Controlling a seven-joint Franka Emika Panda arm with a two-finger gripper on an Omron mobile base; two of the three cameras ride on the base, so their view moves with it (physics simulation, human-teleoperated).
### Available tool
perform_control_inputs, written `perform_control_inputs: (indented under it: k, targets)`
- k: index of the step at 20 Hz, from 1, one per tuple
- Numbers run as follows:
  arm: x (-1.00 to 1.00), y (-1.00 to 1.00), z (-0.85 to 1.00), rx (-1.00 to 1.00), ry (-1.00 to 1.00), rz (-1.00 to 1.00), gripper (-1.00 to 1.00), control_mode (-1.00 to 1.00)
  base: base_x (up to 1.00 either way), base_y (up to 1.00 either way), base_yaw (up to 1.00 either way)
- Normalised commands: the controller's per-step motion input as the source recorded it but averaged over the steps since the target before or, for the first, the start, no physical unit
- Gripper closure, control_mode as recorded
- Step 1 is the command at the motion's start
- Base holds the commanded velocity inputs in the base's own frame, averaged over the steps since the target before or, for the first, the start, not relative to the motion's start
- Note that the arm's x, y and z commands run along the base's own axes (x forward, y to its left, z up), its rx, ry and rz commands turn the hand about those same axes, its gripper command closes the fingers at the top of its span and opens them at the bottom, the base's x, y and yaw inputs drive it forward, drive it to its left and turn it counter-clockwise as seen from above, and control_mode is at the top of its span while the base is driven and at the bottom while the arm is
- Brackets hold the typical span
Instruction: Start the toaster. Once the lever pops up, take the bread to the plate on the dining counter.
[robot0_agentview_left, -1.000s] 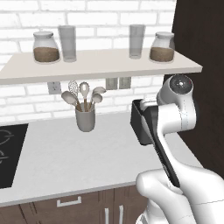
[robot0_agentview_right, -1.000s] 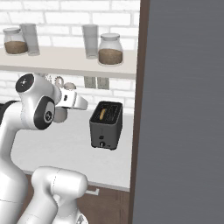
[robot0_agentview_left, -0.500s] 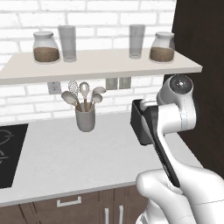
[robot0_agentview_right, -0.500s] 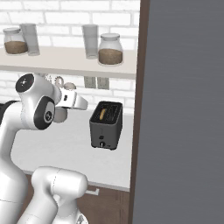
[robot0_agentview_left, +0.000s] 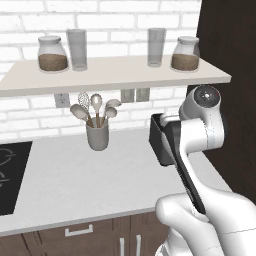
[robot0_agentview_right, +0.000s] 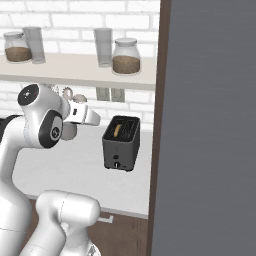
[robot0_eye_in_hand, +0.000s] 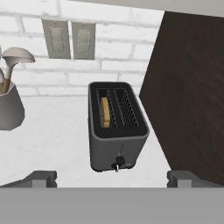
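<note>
Hovering above and short of the toaster (robot0_eye_in_hand: 116, 127), the gripper (robot0_eye_in_hand: 112, 178) has its jaws spread wide with nothing between them — both dark tips rise at the bottom of the hand view, well apart from the appliance. The toaster stands on the white worktop (robot0_agentview_left: 75, 175), close beside a tall dark cabinet (robot0_eye_in_hand: 188, 96) on one side, its control end turned toward the hand, with a small lever (robot0_eye_in_hand: 117, 163) low on that face. The bread (robot0_eye_in_hand: 105, 112) sits upright in the slot nearer the utensil cup (robot0_agentview_left: 97, 136), a tan slice seen edge-on. Judging by this, the first step is in hand — toaster not yet started. Next move calls for coming down to that lever and pressing it, keeping clear of the cabinet.
</note>
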Motion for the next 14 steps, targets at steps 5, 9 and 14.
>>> perform_control_inputs:
  k: [5, 9, 14]
  targets:
    - [0.00, 0.00, 0.00, 0.00, 0.00, 0.00, -1.00, -1.00, 0.00, 0.00, 0.00]
    - [0.00, 0.00, 0.00, 0.00, 0.00, 0.00, -1.00, -1.00, 0.00, 0.00, 0.00]
    - [0.00, 0.00, 0.00, 0.00, 0.00, 0.00, -1.00, -1.00, 0.00, 0.00, 0.00]
